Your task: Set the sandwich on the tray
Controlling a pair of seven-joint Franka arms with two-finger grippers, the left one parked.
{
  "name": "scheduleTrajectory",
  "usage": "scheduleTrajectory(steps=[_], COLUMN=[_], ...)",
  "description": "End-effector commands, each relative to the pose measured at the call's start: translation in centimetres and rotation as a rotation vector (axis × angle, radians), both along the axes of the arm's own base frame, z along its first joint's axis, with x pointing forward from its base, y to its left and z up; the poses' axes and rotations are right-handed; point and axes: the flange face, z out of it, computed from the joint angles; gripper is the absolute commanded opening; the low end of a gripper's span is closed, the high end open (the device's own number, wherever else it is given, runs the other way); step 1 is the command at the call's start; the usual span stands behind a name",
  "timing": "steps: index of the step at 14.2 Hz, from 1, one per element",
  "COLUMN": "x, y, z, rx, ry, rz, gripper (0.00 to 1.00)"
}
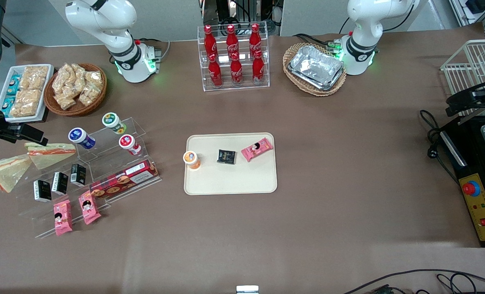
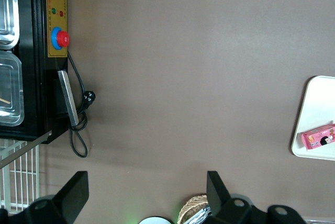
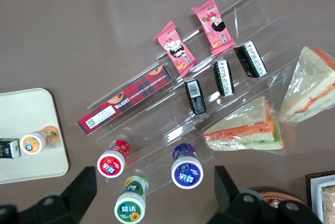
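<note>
Toward the working arm's end of the bench (image 1: 316,171), the pincer (image 3: 157,190) is held spread and empty above the clear acrylic display stand (image 1: 103,163). On the stand's upper step the sandwich (image 1: 50,154) is seen lying, with a second sandwich (image 1: 6,171) beside it, still nearer that end. At mid-bench the tray (image 1: 230,183) is found, carrying an orange-lidded cup (image 1: 191,159), a black packet (image 1: 226,157) and a pink packet (image 1: 257,149).
</note>
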Motion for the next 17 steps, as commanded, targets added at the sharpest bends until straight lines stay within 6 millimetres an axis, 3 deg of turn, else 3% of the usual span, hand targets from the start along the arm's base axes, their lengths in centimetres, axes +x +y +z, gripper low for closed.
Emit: scheduleTrajectory(steps=[1, 8, 12, 17], x=[-0.1, 0.5, 0.1, -1.2], y=[0.0, 0.8, -0.5, -6.4], z=[0.2, -0.3, 0.2, 1.0], rx=[-0.010, -0.012, -0.008, -0.011], ry=[0.018, 0.013, 0.017, 0.002], rz=[0.006, 0.026, -0.025, -0.157], gripper=[1.00, 1.00, 1.00, 1.00])
